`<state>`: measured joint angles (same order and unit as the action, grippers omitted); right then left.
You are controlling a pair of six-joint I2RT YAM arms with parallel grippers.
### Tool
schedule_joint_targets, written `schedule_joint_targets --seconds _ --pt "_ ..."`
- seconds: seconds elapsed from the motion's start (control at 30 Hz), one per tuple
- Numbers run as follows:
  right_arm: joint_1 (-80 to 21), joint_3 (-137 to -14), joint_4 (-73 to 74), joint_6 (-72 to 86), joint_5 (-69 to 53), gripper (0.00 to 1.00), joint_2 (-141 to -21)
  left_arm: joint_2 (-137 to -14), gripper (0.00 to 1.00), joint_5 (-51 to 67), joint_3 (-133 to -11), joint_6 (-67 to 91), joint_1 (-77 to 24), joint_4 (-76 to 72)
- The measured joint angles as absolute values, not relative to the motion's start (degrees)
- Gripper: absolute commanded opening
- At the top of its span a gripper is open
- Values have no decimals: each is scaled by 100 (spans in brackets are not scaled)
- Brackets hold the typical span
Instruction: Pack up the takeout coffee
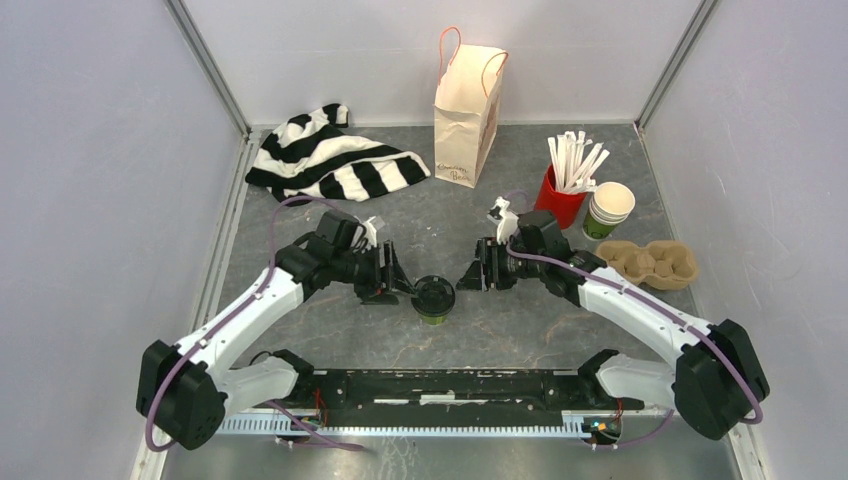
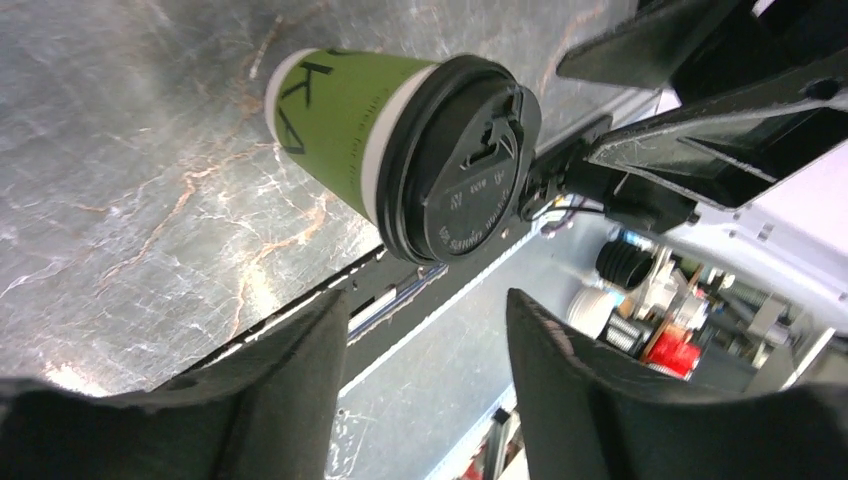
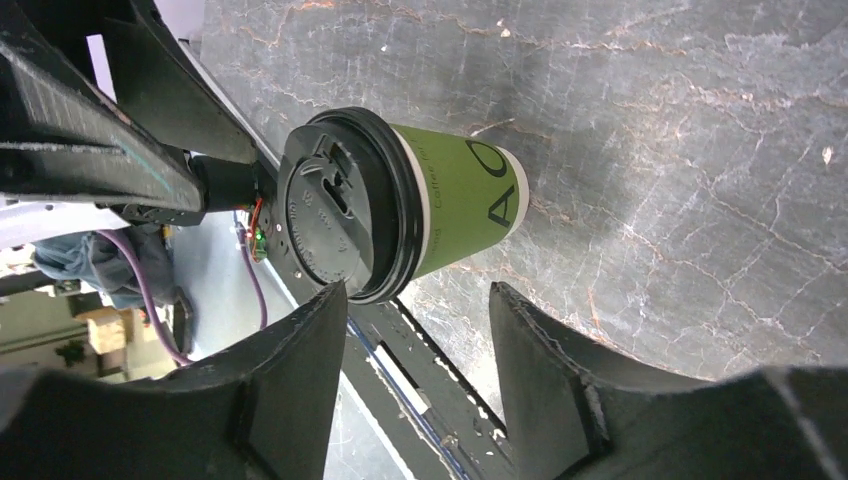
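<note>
One takeout coffee cup point(image 1: 434, 299), green with a black lid, stands upright on the table between my two grippers. A second lidded cup is not in view. My left gripper point(image 1: 398, 284) is open and empty just left of the cup, apart from it. My right gripper point(image 1: 469, 279) is open and empty just right of it. In the left wrist view the cup point(image 2: 345, 125) lies beyond the open gripper point(image 2: 427, 320). In the right wrist view the cup point(image 3: 462, 205) sits just past the open gripper point(image 3: 418, 310), its lid near one fingertip.
A brown paper bag point(image 1: 467, 115) stands at the back centre. A cardboard cup carrier point(image 1: 652, 264) lies at the right, behind it stacked lidless cups point(image 1: 608, 210) and a red cup of white sticks point(image 1: 562, 192). A striped cloth point(image 1: 330, 160) lies back left.
</note>
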<state>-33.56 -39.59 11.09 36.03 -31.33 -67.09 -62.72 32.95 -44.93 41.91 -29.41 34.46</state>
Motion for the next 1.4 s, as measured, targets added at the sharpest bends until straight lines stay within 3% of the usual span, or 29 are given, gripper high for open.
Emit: schedule_joint_targets --seconds 0.13,0.4,1.4 --pt "-3229 -3699 928 3839 -3291 54 -6670 -6274 55 3157 -4493 4239 -2731 3632" --pt "-3229 -3470 582 4014 -3522 50 -6818 -6628 55 3166 -4491 4239 -2716 3651" --pt "-3229 -3297 89 4132 -3756 49 -7085 -7137 52 3339 -4405 4237 -2711 3258"
